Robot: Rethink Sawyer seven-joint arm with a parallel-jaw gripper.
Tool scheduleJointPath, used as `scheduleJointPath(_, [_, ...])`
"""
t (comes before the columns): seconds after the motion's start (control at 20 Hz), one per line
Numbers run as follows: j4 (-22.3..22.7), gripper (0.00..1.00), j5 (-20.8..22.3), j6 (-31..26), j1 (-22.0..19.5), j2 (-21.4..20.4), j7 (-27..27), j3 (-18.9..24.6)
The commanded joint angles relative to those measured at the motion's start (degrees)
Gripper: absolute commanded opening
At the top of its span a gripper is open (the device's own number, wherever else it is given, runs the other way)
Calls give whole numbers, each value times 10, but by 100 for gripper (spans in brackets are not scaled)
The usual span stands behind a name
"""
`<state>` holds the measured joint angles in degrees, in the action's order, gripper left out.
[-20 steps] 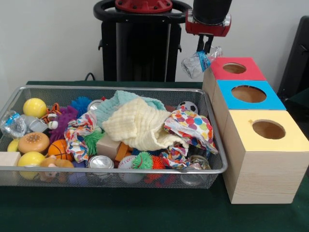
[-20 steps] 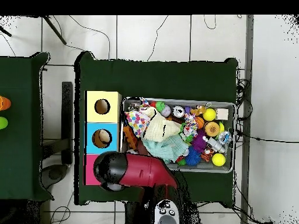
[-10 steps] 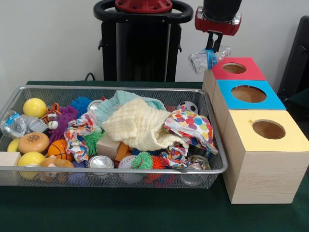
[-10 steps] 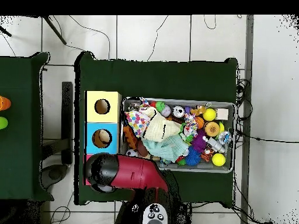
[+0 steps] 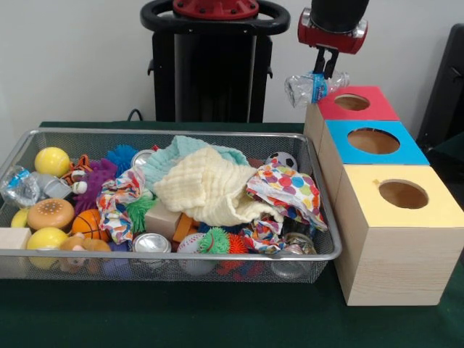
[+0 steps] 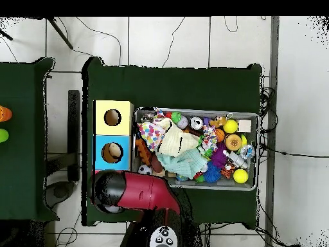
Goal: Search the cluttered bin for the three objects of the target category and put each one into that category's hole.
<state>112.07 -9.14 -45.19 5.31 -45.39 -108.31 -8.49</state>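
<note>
My gripper [image 5: 324, 71] is shut on a crushed clear plastic bottle with a blue label [image 5: 312, 87]. It holds the bottle in the air just left of and above the red-topped wooden box [image 5: 362, 110], near its round hole [image 5: 352, 102]. The wire mesh bin [image 5: 80, 254] lies to the left, full of toys, cloths, balls and cans. In the overhead view the red arm [image 6: 138, 192] covers the red box and hides the gripper and bottle; the bin's rim [image 6: 193, 110] shows to its right. Another crushed bottle [image 5: 20, 186] lies at the bin's left end.
A blue-topped box [image 5: 395, 154] and a yellow-topped box [image 5: 435, 210], each with a round hole, stand in a row with the red one, right of the bin. Yellow and patterned cloths [image 5: 210, 188] cover the bin's middle. The black pedestal [image 5: 214, 65] stands behind.
The gripper has moved right and slightly up with the bottle, closer to the red box's hole. In the overhead view the arm has swung over the red box.
</note>
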Motion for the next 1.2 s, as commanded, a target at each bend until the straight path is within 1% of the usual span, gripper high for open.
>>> scheduleJointPath(0.05, [1,0,-29,50,11,37,-150,11])
scheduleJointPath(0.3, [2,0,-38,16,8,23,-139,10])
scheduleJointPath(0.45, [3,0,-40,7,9,16,-138,8])
scheduleJointPath(0.75, [-5,0,-42,-31,-9,5,-118,9])
scheduleJointPath(1.05, [3,0,-50,-94,-22,-34,-105,14])
scheduleJointPath(1.2, [8,0,-53,-110,-23,-49,-102,16])
